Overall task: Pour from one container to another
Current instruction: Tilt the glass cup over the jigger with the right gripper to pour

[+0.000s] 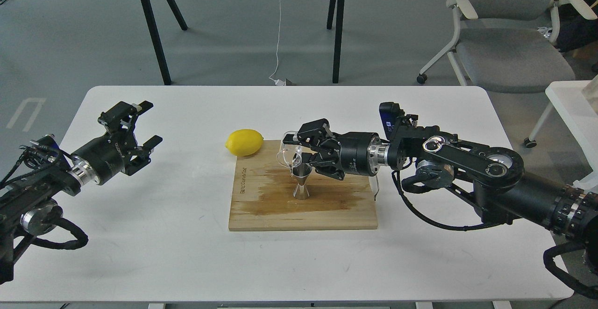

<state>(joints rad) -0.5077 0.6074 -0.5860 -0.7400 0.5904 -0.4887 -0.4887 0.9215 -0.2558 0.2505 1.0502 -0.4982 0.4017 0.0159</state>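
Note:
The steel jigger [302,181] stands upright on the wooden cutting board [280,211], near its middle. Right above the jigger's top cone my right gripper [296,152] is shut on the small clear glass cup [287,152], which is tipped over on its side with its mouth down toward the jigger. The cup's lower edge is close over the jigger's rim; I cannot see any liquid. My left gripper [140,131] hangs open over the left part of the table, holding nothing, far from the board.
A yellow lemon [244,142] lies at the board's far left corner. The white table [187,253] carries the board. An office chair [504,38] and black table legs [154,33] stand behind on the floor.

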